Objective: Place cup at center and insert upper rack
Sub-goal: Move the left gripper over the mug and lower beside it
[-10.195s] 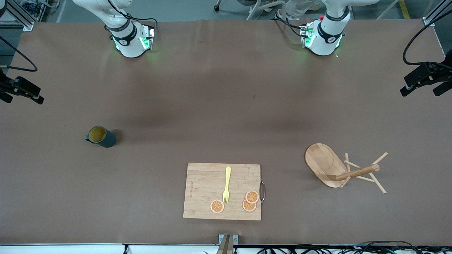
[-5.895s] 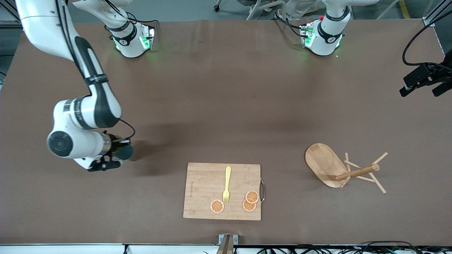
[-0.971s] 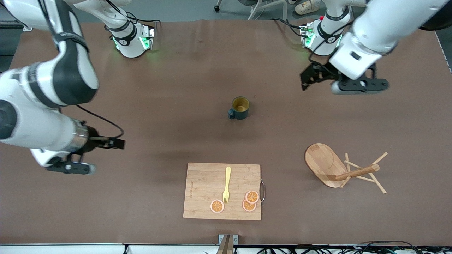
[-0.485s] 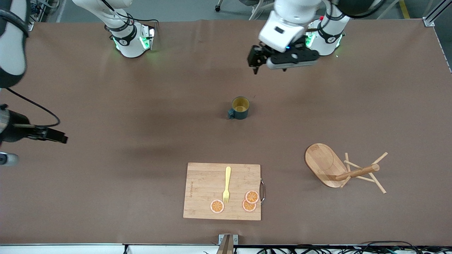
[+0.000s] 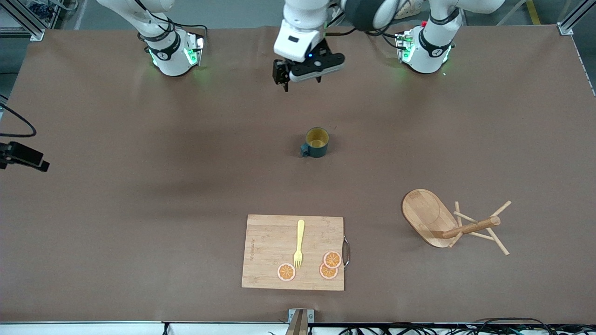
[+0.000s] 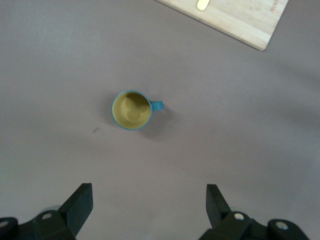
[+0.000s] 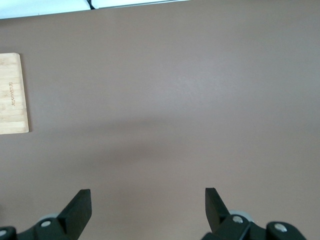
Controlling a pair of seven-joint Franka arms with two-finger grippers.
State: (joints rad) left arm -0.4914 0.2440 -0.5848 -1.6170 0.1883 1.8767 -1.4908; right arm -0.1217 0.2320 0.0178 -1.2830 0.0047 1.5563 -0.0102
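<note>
Left end effector (image 5: 285,80) wide open above the desk (image 5: 139,223), holding nothing.
My cup (image 5: 317,142) stands upright below it, well apart; right end effector (image 7: 148,210) open too.

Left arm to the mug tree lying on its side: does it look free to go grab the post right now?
Probably yes. The left gripper is open and empty, up over bare table. The mug tree lies toward the left arm's end with nothing on or against it; the cup stands well apart.
</note>
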